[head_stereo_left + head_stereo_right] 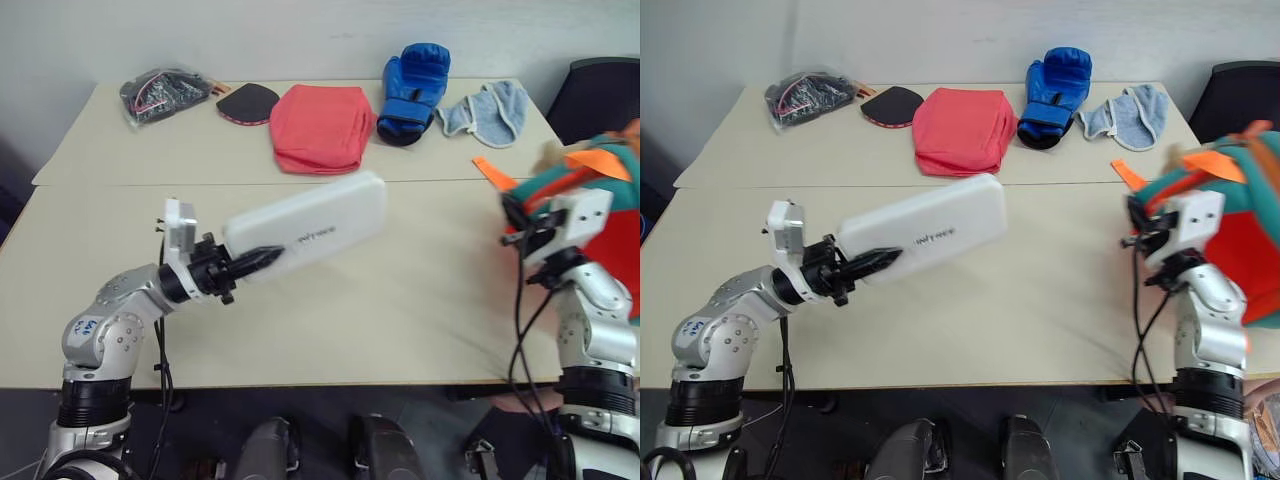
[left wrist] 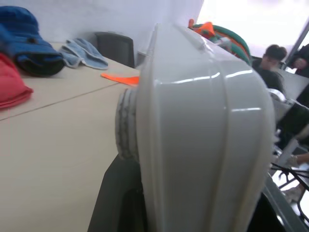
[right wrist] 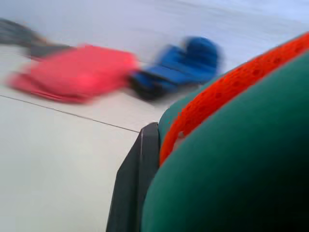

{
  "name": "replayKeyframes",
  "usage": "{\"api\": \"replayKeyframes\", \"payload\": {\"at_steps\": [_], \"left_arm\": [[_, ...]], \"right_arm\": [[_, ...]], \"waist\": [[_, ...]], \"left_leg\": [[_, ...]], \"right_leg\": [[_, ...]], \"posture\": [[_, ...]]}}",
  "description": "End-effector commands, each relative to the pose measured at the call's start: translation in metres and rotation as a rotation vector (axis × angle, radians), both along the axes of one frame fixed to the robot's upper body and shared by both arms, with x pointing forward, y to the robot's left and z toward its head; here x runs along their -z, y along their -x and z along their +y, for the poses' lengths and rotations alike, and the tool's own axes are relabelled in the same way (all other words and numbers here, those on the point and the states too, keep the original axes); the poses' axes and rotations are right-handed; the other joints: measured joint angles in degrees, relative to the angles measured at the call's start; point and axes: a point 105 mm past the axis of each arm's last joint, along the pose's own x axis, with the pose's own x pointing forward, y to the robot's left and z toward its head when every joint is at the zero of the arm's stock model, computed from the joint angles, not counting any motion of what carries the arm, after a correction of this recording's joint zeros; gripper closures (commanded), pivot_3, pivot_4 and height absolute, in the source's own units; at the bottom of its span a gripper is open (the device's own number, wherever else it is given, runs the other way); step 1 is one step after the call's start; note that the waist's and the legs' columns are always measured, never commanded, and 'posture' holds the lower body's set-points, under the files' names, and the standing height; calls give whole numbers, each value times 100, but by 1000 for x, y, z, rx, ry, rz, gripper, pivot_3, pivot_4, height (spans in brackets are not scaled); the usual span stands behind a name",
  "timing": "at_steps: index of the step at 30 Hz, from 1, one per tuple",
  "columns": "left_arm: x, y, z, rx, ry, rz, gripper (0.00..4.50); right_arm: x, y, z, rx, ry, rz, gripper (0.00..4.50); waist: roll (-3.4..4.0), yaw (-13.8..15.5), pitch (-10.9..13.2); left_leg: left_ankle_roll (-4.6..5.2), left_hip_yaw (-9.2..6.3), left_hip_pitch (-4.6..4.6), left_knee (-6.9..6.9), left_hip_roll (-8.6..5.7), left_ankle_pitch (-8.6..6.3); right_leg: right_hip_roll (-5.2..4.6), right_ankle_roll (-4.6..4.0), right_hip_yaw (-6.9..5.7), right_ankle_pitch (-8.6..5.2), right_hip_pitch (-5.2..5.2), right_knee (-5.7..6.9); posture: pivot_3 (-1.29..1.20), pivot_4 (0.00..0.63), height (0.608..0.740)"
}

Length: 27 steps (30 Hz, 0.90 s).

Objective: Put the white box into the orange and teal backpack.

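Spanning two butted beige tables (image 1: pixel 420 300), pale wall (image 1: pixel 300 35) behind, dark chair (image 1: pixel 600 95)

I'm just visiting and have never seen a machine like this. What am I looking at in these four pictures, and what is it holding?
It is a robot with two arms, each ending in two black fingers. Two pictures come from cameras in its head, looking down over a table. The other two come from cameras on its wrists, so they sit very close to what each hand grips.

The left gripper holds a white box above the table. The right gripper is at an orange and teal backpack, fingers pressed against its fabric.

At the table's far side lie a bag of cables, a black paddle, a red pouch, a blue boxing glove and a pale blue cloth.
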Motion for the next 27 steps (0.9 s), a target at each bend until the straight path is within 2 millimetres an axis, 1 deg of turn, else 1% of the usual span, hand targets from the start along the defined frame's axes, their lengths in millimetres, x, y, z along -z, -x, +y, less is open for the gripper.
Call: {"api": "replayKeyframes", "payload": {"at_steps": [1,2,3,4,5,6,8,9,10,11,14,15,17,20,21,24,26,27], "left_arm": [[-2,-7,25,-92,29,-6,3260],[-1,-7,30,-105,39,-10,3260],[0,-6,33,-106,42,-6,3260],[2,-6,36,-120,22,-22,3260],[4,-6,37,-133,-6,-41,3260],[5,-6,38,-138,-26,-50,3260],[0,-2,40,-132,-21,-55,3260],[-4,0,41,-127,-15,-56,3260],[-9,4,43,-126,-6,-69,3260],[-12,6,45,-126,-1,-79,3260],[-22,10,54,-162,48,-72,3260],[-24,15,55,-163,52,-73,3260],[-29,22,50,-134,44,-82,3260],[-41,23,32,-84,24,-149,3260],[-45,20,21,-56,-11,-191,3260],[-50,16,1,1,-67,-260,3260],[-52,14,-15,77,-119,-325,3260],[-53,14,-20,100,-140,-348,3260]], "right_arm": [[-21,39,74,-417,-6,13,4484],[-17,52,89,-516,-6,58,4484],[-14,66,100,-599,-8,103,4484],[-10,79,108,-672,-3,148,4484],[-8,88,112,-722,-1,187,4484],[-6,94,114,-756,2,219,4484],[-1,116,112,-834,13,312,4484],[0,124,109,-853,15,354,4484],[2,130,101,-858,23,394,4484],[2,133,96,-855,28,416,4484],[5,136,78,-824,39,487,4484],[7,135,71,-811,53,502,4484],[6,130,60,-782,65,514,4484],[4,121,51,-734,89,498,4484],[4,117,49,-714,96,493,4484],[5,111,45,-693,101,489,4484],[6,110,45,-700,104,491,4484],[7,109,45,-703,107,491,4484]], "waist": [[0,4,1],[-1,20,1],[-1,29,1],[-2,35,1],[-3,48,1],[-4,61,1],[-4,128,1],[-9,158,0],[-12,169,1],[-14,179,1],[-15,187,2],[-16,187,2],[-16,172,2],[-17,184,2],[-17,198,3],[-17,306,3],[-17,324,3],[-17,333,3]], "left_leg": [[-1,0,-2,-1,1,-1],[0,-3,-4,0,1,-2],[0,-7,-7,2,1,-4],[1,-11,-9,3,-1,-7],[3,-15,-12,4,-1,-11],[7,-21,-16,7,-4,-19],[16,-24,-19,14,-14,-35],[21,-25,-20,16,-18,-39],[18,-26,-20,20,-18,-51],[15,-28,-20,20,-18,-56],[10,-29,-22,21,-19,-66],[10,-29,-22,21,-19,-66],[14,-30,-22,20,-19,-64],[26,-28,-20,21,-19,-53],[24,-28,-20,21,-18,-51],[12,-28,-22,25,-19,-49],[14,-24,-23,27,-20,-49],[18,-23,-22,28,-20,-48]], "right_leg": [[1,0,-1,0,-2,12],[0,0,-1,0,-4,14],[0,0,-3,0,-4,13],[-2,0,-4,0,-4,11],[-3,0,-4,0,-3,7],[-5,0,-4,0,0,-4],[-15,1,-4,1,1,-21],[-21,3,-4,2,2,-23],[-23,3,-3,2,4,-27],[-24,3,-3,2,5,-28],[-27,4,-3,3,6,-35],[-27,4,-4,2,8,-36],[-26,4,-5,2,9,-36],[-25,4,-7,2,9,-34],[-25,4,-7,2,9,-33],[-24,6,-12,3,10,-31],[-22,7,-9,4,10,-31],[-22,7,-9,4,10,-29]], "posture": [[0,150,740],[0,150,740],[0,150,740],[0,150,740],[0,150,740],[0,150,740],[0,150,740],[0,150,740],[0,150,740],[0,150,740],[0,150,740],[0,150,740],[0,150,740],[0,150,740],[0,150,740],[0,150,740],[0,150,740],[0,150,740]]}}
